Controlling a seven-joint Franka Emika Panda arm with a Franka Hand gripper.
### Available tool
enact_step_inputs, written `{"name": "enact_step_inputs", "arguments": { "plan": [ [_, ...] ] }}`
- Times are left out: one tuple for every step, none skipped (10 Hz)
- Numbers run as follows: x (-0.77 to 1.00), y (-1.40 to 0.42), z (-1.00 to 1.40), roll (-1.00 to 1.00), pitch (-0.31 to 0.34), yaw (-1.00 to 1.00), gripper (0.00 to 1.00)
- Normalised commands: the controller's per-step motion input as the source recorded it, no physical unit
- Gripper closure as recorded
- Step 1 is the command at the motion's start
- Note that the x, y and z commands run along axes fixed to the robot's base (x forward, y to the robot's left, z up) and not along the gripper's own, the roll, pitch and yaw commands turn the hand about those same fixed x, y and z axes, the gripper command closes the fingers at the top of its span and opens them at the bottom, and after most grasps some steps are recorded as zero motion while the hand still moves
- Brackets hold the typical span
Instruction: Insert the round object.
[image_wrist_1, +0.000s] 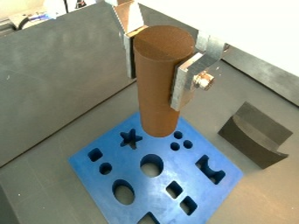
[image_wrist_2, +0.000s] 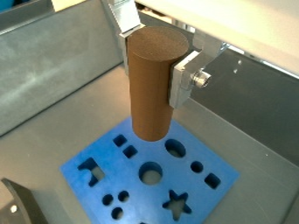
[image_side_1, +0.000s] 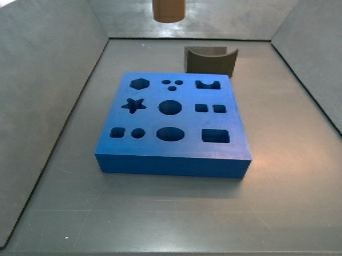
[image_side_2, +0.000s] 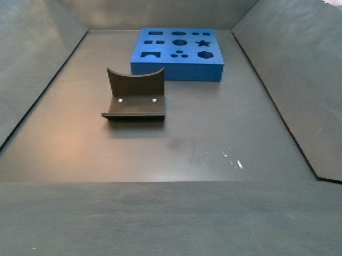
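My gripper (image_wrist_1: 158, 70) is shut on the round object (image_wrist_1: 158, 83), a tall smooth brown cylinder peg held upright by its upper part between the two silver fingers (image_wrist_1: 187, 80). It shows the same way in both wrist views, gripper (image_wrist_2: 156, 61) and peg (image_wrist_2: 152, 87). The peg hangs well above the blue block (image_wrist_1: 111, 166), which has several shaped holes, among them a large round hole (image_wrist_1: 152, 164) near the middle. In a side view only the peg's lower end (image_side_1: 167, 9) shows, high above the far side of the blue block (image_side_1: 174, 155).
The dark fixture (image_side_1: 210, 58) with a curved notch stands on the floor beyond the block; it also shows in the wrist view (image_wrist_1: 254, 133) and side view (image_side_2: 134, 95). Grey walls (image_side_1: 54, 110) enclose the floor on all sides.
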Motion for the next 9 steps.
{"name": "enact_step_inputs", "arguments": {
  "plan": [
    [0.31,0.0,-0.84,0.21,-0.039,0.18,1.0],
    [0.06,-0.26,-1.0,0.06,-0.019,0.16,1.0],
    [0.06,-0.33,-1.0,0.04,0.0,0.11,1.0],
    [0.07,-0.35,-1.0,0.02,0.0,0.07,1.0],
    [0.05,-0.19,-1.0,0.01,0.0,0.04,1.0],
    [-0.05,0.21,-1.0,0.0,-0.026,0.0,1.0],
    [-0.2,0.41,-1.0,0.02,-0.04,0.0,1.0],
    [-0.16,0.42,-1.0,0.03,-0.02,0.0,1.0],
    [0.0,0.37,-1.0,0.0,-0.014,0.0,1.0]
  ]
}}
